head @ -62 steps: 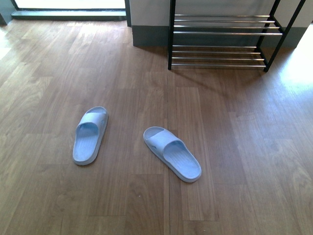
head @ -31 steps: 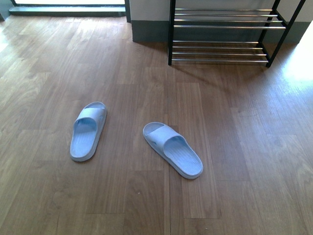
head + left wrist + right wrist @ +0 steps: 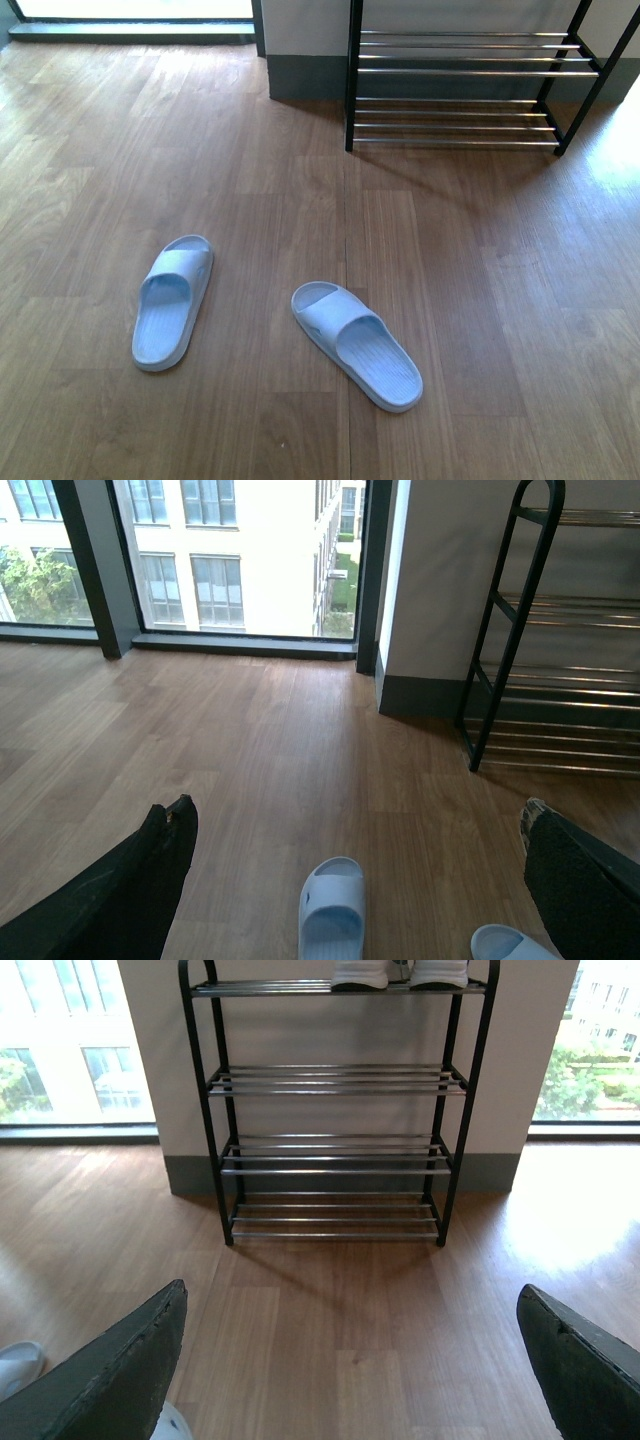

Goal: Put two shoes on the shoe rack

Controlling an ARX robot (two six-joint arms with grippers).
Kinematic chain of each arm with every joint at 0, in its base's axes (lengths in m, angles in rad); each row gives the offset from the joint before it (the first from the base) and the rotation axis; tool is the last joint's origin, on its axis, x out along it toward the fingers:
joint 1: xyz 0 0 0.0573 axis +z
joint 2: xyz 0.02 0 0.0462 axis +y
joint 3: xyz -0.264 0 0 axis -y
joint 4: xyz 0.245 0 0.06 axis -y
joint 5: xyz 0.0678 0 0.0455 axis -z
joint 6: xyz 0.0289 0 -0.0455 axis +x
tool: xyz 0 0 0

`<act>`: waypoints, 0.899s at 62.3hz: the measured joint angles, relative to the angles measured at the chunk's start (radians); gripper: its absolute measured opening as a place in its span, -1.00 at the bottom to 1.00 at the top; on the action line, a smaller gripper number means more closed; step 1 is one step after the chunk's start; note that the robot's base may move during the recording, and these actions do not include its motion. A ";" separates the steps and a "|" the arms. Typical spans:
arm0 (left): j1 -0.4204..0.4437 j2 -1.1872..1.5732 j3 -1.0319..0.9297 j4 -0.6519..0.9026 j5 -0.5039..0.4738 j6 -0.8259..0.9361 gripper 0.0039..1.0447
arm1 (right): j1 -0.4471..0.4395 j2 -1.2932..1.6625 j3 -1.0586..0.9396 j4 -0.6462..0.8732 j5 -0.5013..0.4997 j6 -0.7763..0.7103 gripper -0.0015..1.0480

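The pale blue rubber slides (image 3: 356,345) are brought closer ahead of the open, empty left gripper (image 3: 357,815) and right gripper (image 3: 352,1298); grasping is judged pending.

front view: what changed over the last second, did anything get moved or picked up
Only the view shifted: the left slide and right slide now show lower and slightly larger, and the shoe rack lower and further right, so the camera seems to have moved. The slides keep their layout on the floor. Nothing was grasped; the left end effector and right end effector are open and empty.
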 joint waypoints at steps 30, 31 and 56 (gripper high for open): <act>0.000 0.000 0.000 0.000 0.000 0.000 0.83 | 0.000 0.000 0.000 0.000 0.000 0.000 0.82; 0.000 0.000 0.000 0.000 0.000 0.000 0.83 | 0.000 0.000 0.000 0.000 0.000 0.000 0.82; 0.000 0.000 0.000 0.000 0.000 0.000 0.83 | 0.151 0.472 0.047 0.186 -0.307 0.041 0.82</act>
